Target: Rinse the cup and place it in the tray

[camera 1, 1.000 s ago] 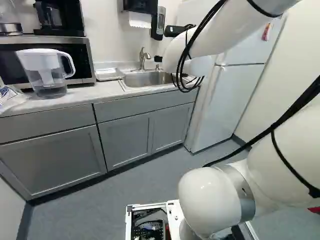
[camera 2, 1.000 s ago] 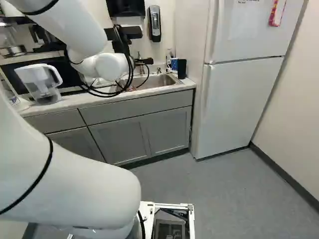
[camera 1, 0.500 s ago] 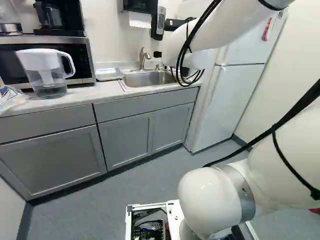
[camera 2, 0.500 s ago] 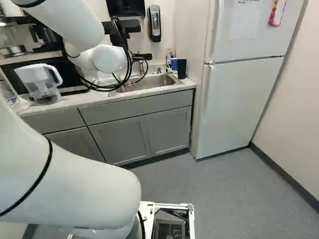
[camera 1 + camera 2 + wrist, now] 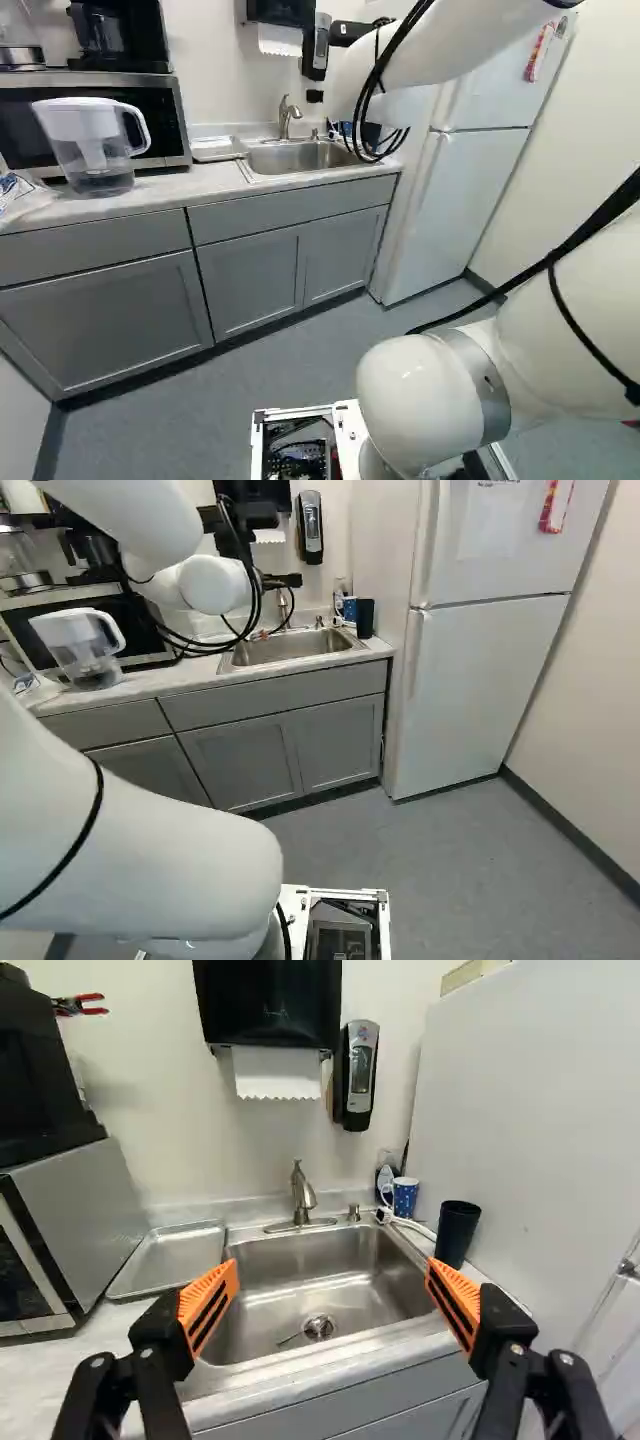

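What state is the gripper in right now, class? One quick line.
Gripper: open, its two orange-padded fingers spread wide apart, holding nothing.

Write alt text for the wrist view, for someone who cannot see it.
The open gripper faces a steel sink with a faucet; a tray lies on one side, a black cup and a blue cup on the other.

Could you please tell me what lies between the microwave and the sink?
A shallow metal tray lies there on the counter, between the microwave and the sink, as the wrist view shows.
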